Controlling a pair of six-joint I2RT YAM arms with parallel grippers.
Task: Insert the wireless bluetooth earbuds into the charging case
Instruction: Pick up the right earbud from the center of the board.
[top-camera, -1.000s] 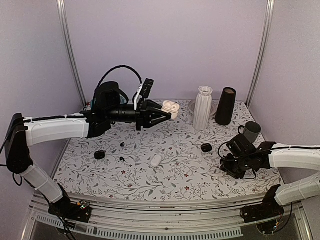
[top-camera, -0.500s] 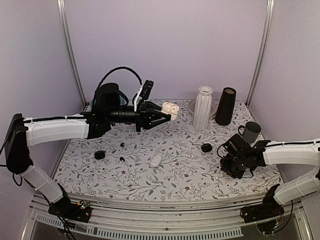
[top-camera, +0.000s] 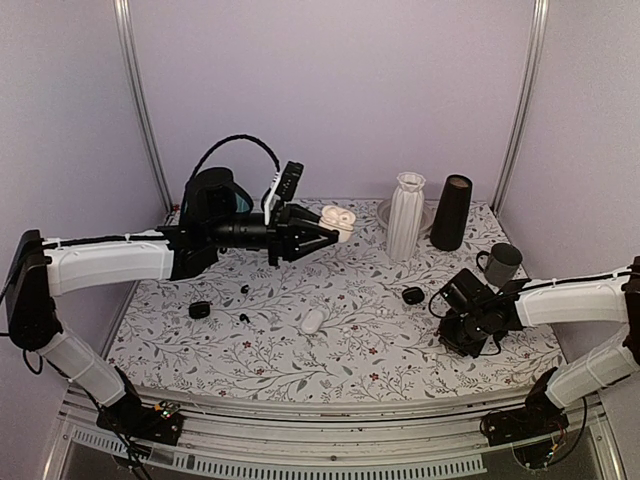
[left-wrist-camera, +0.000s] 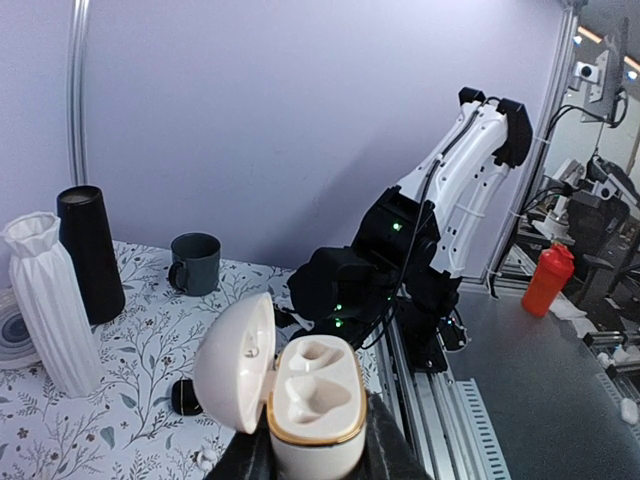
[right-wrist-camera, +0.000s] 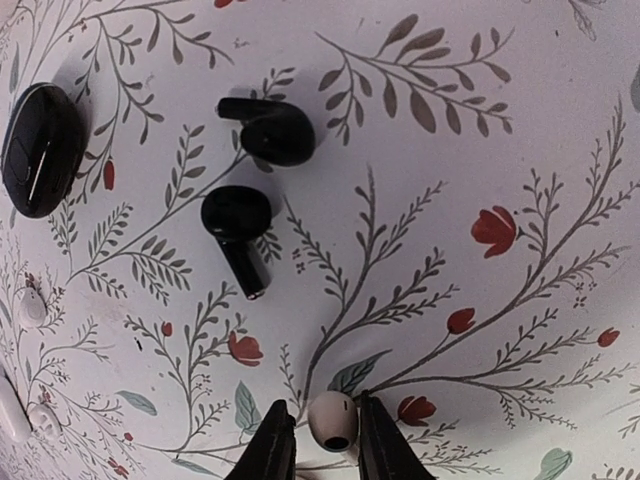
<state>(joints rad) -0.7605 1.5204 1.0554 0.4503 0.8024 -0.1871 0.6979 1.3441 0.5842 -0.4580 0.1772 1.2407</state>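
White plastic catches the eye first. The case (left-wrist-camera: 310, 385), its lid (left-wrist-camera: 236, 362) swung wide, is clenched in the left pincer (left-wrist-camera: 318, 445) and held up in the air just left of the vase (top-camera: 405, 215), about level with its top. I'd guess it is lifted with its mouth turned toward the other arm so the wells can be reached without the counter (top-camera: 360, 345) getting in the way. From the left wrist view both wells look empty, and nothing sits in the lid either.

Nearer than the vase and off to its right, the right pincer (right-wrist-camera: 324, 412) is down at the counter. It has a finger on each side of a white bud (right-wrist-camera: 333, 422) that lies on the flowered surface. The fingers are very close to the bud, perhaps touching. I cannot tell whether they have pinched it or stand loose around it. The bud matches the open case, which I take to be why it is the target.

Just past it lie two black buds (right-wrist-camera: 270, 130), with a shut black case (right-wrist-camera: 40, 150) beside them. What that case holds cannot be seen. A second white case (top-camera: 312, 321), also shut, sits nearer than the vase and to its left. A mug (top-camera: 500, 263) stands to the vase's right, and its inside is out of sight.
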